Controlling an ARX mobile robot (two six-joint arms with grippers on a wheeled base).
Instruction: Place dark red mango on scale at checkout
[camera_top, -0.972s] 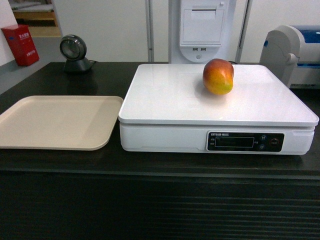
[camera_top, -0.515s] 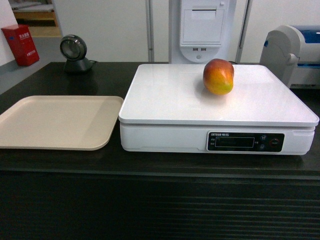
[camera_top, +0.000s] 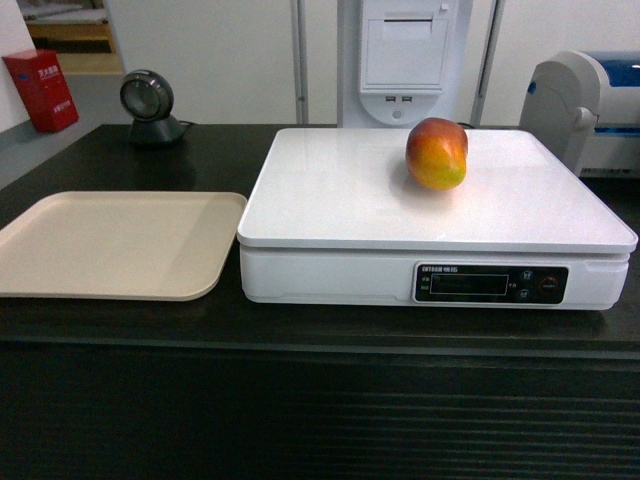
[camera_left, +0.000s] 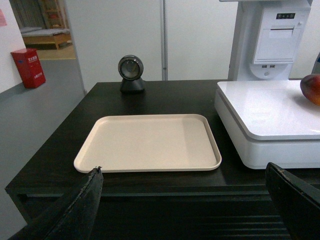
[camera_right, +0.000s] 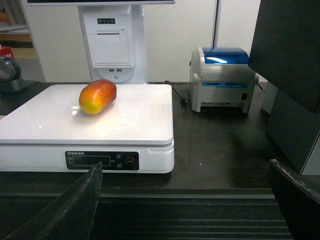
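Both grippers, left (camera_left: 182, 200) and right (camera_right: 182, 200), hang spread and empty before the surface (camera_top: 200, 160); the dark red mango (camera_top: 436, 153) rests on the scale (camera_top: 340, 200).

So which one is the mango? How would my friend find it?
Find the long black counter with the dark woodgrain top, then the big flat white scale with a dark display panel on it. The oval dark red and orange-yellow mango lies on the scale's platform, near the middle. It is the only fruit there, and the only colourful rounded thing.
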